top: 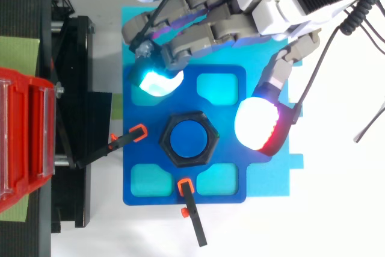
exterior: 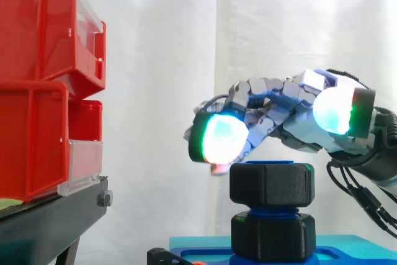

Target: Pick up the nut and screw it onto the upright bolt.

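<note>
Atop the upright bolt (top: 187, 138) sits the black hex nut (exterior: 271, 183), high on the threads. I see the hand (exterior: 273, 107) above, fingers spread either side, gripping nothing, probably placed to twist.

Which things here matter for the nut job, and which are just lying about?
Job: nut, bolt, hand.
Lying about: red bins, black stand, clamps.
</note>
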`<move>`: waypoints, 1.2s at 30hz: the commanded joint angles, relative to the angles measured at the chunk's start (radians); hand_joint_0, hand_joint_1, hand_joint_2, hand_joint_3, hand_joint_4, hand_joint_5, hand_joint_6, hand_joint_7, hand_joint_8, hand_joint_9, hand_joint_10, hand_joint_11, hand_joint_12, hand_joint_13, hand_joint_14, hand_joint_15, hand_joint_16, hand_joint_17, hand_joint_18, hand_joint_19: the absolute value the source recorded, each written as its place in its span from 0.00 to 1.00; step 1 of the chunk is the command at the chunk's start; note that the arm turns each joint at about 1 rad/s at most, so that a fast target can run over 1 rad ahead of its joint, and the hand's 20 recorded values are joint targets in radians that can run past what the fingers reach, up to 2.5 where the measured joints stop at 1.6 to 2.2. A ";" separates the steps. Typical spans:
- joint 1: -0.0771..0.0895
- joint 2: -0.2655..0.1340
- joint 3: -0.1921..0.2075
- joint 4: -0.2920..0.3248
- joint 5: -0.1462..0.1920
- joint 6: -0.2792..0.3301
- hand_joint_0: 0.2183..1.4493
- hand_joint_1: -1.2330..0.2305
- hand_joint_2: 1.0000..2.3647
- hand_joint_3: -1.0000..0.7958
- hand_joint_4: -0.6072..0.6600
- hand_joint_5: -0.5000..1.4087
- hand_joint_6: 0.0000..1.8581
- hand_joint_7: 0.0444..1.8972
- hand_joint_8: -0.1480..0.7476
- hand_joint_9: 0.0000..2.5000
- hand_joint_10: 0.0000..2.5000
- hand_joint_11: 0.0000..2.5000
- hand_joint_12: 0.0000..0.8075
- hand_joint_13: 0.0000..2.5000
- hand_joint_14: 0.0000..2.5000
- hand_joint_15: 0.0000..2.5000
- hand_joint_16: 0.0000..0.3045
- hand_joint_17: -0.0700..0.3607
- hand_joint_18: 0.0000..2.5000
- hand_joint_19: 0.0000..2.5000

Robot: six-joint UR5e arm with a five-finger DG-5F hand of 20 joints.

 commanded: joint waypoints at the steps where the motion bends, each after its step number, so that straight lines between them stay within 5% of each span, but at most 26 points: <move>1: 0.006 0.000 0.003 0.018 -0.009 0.001 0.21 0.73 0.00 0.28 0.68 0.20 0.27 0.43 0.45 0.33 0.00 0.00 0.35 0.19 0.00 0.00 0.09 0.30 0.05 0.00; 10: 0.030 -0.002 -0.008 -0.074 0.003 -0.002 0.21 0.73 0.00 0.28 0.66 0.19 0.27 0.38 0.45 0.30 0.00 0.00 0.37 0.17 0.00 0.00 0.10 0.32 0.03 0.00; 16: 0.036 -0.002 -0.010 -0.084 0.011 -0.002 0.21 0.74 0.00 0.28 0.66 0.19 0.27 0.39 0.45 0.29 0.00 0.00 0.38 0.17 0.00 0.00 0.10 0.32 0.02 0.00; 30: 0.033 -0.002 -0.011 -0.079 0.011 0.001 0.21 0.74 0.00 0.28 0.67 0.24 0.27 0.75 0.50 0.32 0.00 0.00 0.36 0.18 0.00 0.00 0.09 0.31 0.04 0.00; 36: 0.029 -0.002 -0.010 -0.073 0.010 0.001 0.22 0.74 0.00 0.28 0.66 0.26 0.28 0.78 0.49 0.34 0.00 0.00 0.34 0.20 0.00 0.00 0.08 0.30 0.06 0.00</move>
